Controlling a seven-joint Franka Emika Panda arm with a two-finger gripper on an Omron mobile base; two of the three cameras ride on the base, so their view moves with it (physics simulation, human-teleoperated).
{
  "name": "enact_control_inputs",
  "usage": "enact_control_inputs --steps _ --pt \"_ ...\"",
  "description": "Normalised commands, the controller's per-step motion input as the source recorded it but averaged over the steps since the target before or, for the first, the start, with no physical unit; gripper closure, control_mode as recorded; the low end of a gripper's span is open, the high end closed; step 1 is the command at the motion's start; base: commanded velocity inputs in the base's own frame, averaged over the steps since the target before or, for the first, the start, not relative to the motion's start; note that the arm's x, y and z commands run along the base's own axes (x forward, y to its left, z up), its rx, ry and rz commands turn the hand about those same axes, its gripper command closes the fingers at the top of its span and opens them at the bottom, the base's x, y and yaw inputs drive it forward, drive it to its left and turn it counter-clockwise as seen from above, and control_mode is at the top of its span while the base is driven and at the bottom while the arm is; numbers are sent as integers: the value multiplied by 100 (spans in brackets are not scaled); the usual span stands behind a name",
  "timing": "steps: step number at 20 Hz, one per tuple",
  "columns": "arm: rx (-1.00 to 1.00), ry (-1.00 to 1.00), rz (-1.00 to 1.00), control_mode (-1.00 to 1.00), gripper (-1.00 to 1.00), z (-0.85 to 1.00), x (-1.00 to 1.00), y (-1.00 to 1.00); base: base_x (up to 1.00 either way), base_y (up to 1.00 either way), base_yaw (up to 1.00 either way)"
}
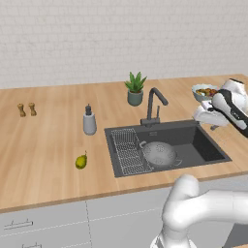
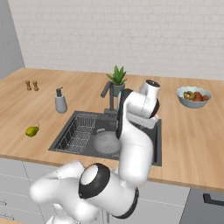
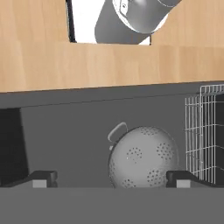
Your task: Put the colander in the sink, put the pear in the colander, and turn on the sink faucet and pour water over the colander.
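Note:
The silver-grey colander [image 1: 160, 153] [image 2: 106, 143] [image 3: 144, 158] rests on the floor of the dark sink [image 1: 206, 146] [image 2: 64, 132], beside the wire rack [image 1: 127, 150] [image 3: 204, 131]. My gripper [image 3: 113, 179] hovers over the basin, open, with the colander below and between its dark fingertips [image 3: 43, 178] and nothing held. In the left base view the hand [image 1: 209, 116] hangs above the sink's right rim. The yellow-green pear [image 1: 81, 161] [image 2: 31, 130] lies on the wooden counter left of the sink. The dark faucet [image 1: 154, 104] [image 2: 107, 90] stands behind the basin; no water shows.
A grey soap dispenser [image 1: 89, 121] [image 2: 61, 102] stands left of the faucet, and a potted plant [image 1: 135, 88] [image 2: 116, 78] behind it. A bowl of fruit [image 1: 204, 91] [image 2: 193, 96] sits at the back right. Two small shakers [image 1: 26, 109] [image 2: 31, 85] are at the far left.

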Motion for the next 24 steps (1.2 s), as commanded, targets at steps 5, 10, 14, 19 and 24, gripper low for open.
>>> enact_control_inputs --steps 5,10,14,19,24 --pt "0 -8 -38 -100 -100 71 -98 28 0 0 0" --pt "0 0 -57 -100 -100 32 -79 49 0 0 0" --pt "4 1 -58 -100 -100 36 -66 60 0 0 0" --pt "12 6 -52 -100 -100 38 -36 69 0 0 0" --pt "18 3 -40 -100 -100 43 -23 86 0 0 0"
